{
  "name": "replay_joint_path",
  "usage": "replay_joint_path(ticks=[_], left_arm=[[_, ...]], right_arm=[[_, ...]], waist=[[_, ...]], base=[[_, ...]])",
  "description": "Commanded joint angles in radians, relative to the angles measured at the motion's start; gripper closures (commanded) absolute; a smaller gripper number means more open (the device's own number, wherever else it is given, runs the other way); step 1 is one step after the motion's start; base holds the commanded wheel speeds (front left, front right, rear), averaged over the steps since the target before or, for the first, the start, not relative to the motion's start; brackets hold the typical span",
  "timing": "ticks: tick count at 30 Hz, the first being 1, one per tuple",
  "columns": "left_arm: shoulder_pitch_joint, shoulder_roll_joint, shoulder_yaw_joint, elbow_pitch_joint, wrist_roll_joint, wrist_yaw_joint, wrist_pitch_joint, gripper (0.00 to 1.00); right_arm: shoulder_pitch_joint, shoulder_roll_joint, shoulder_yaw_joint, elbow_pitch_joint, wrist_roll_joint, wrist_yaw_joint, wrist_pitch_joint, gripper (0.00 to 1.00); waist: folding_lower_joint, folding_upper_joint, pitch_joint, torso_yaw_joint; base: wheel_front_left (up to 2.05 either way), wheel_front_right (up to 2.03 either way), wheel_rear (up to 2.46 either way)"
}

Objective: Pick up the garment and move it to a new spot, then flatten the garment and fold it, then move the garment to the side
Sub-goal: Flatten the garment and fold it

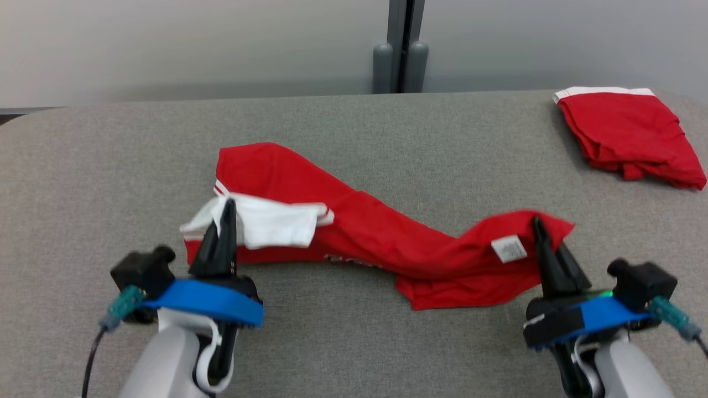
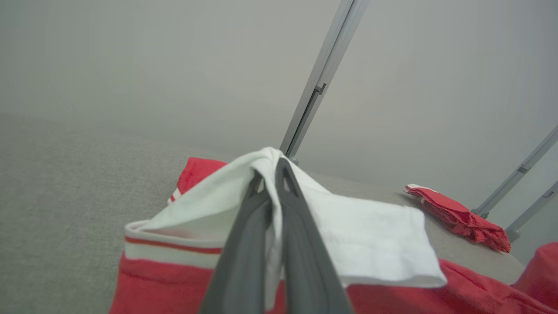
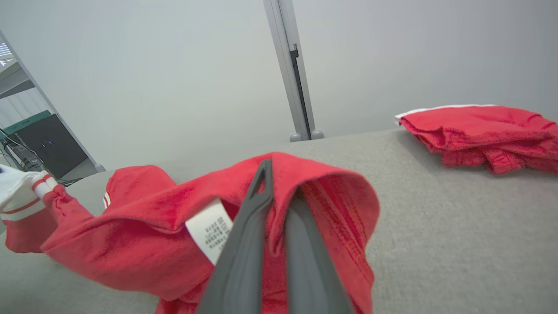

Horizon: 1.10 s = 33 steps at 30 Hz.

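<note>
1. I see the red garment (image 1: 376, 232) strung across the grey table (image 1: 354, 342), from left of centre over to the right, on the near half.
2. My left gripper (image 1: 227, 205) has its fingers pressed together on the garment's white section (image 1: 276, 224) at the left end. In the left wrist view the white cloth drapes over the fingertips (image 2: 283, 168).
3. My right gripper (image 1: 536, 222) is pinching the red edge at the right end, just beside a white label (image 1: 509, 249).
4. Both ends look slightly raised and the middle rests on the table, though I can't be sure from this angle.
5. A second red garment (image 1: 630, 138) lies bunched at the far right, well apart.
</note>
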Motion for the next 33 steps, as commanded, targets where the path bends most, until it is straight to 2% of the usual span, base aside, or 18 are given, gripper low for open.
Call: replay_joint_path(ticks=[1,5,12,16,23,27,33], left_arm=[[-0.033,0.009,-0.005,-0.002,-0.002,-0.002,-0.003,1.0],[-0.22,0.057,-0.038,0.015,-0.035,-0.002,0.01,1.0],[-0.606,0.134,-0.028,0.104,-0.096,-0.002,0.038,1.0],[-0.817,0.14,-0.017,0.156,-0.141,-0.002,0.046,1.0],[-1.128,0.175,-0.104,0.263,-0.111,-0.002,0.043,1.0],[-1.291,0.158,-0.147,0.345,-0.136,-0.002,0.032,1.0],[-1.364,0.143,-0.214,0.391,-0.184,-0.002,0.012,1.0]], right_arm=[[-0.033,-0.013,0.001,-0.003,0.004,0.001,0.0,1.0],[-0.214,-0.045,0.033,0.028,0.018,0.001,0.0,1.0],[-0.622,-0.078,0.088,0.187,0.081,0.001,0.022,1.0],[-0.843,-0.086,0.105,0.271,0.136,0.001,0.039,1.0],[-1.147,-0.097,0.129,0.426,0.183,0.001,0.052,1.0],[-1.306,-0.122,0.13,0.537,0.214,0.001,0.053,1.0],[-1.389,-0.147,0.197,0.599,0.244,0.001,0.038,1.0]], waist=[[-0.0001,-0.0001,0.012,0.005],[-0.0001,-0.0001,0.078,-0.006],[-0.0001,-0.0001,0.204,-0.032],[-0.0001,-0.0001,0.258,-0.035],[-0.0001,-0.0001,0.305,-0.036],[-0.0001,-0.0001,0.322,-0.027],[-0.0001,-0.0001,0.342,-0.011]], base=[[0.0,0.0,0.0],[0.0,0.0,0.0],[0.0,0.0,0.0],[0.0,0.0,0.0],[0.0,0.0,0.0],[0.0,0.0,0.0],[0.0,0.0,0.0]])
